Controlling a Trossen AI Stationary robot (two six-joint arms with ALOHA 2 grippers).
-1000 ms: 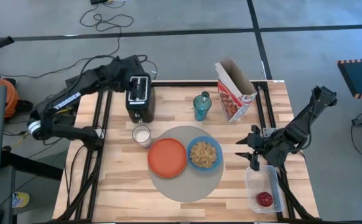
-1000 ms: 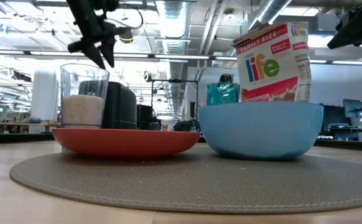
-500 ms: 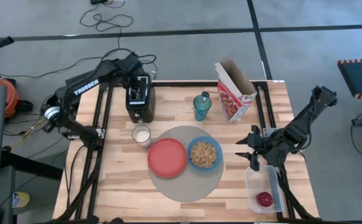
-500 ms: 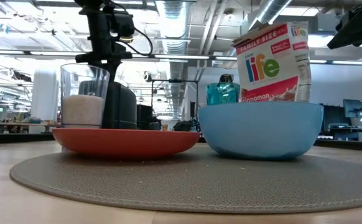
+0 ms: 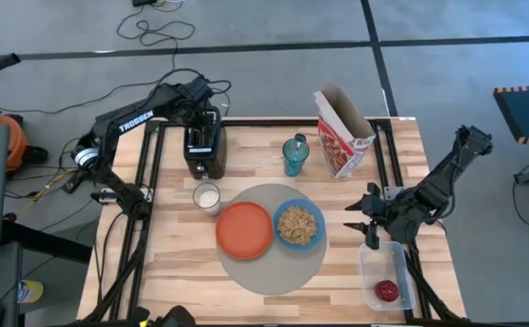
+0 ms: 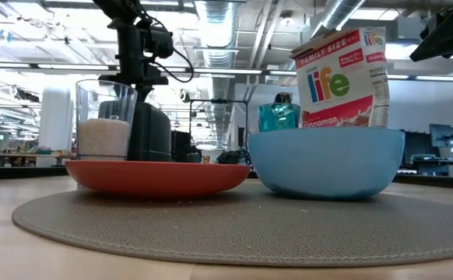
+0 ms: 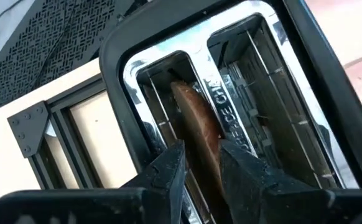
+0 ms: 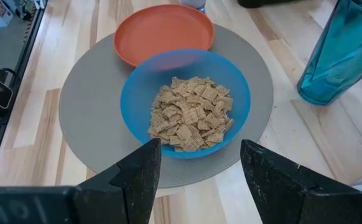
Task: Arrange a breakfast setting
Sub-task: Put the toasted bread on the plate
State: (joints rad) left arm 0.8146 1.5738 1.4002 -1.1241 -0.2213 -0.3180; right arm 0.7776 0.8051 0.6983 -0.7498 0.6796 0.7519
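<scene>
Reaching into the black toaster (image 5: 204,143) at the table's far left, the left gripper (image 7: 198,163) is narrowly parted, its fingers either side of the single toast slice (image 7: 199,134) in one slot. One mat (image 5: 269,272), one plate (image 5: 244,230) and one bowl (image 5: 297,224) are seen mid-table, the right gripper (image 8: 199,165) held partly open and empty beside them.

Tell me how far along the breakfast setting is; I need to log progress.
Done: the red-orange plate and blue bowl of cereal sit on the mat, with the small glass and teal tumbler nearby. In hand: the left gripper straddles the toast slice in the toaster. Left: toast onto the plate and the red fruit out of its container; no spoon is visible. The right gripper waits open by the table's right edge.
</scene>
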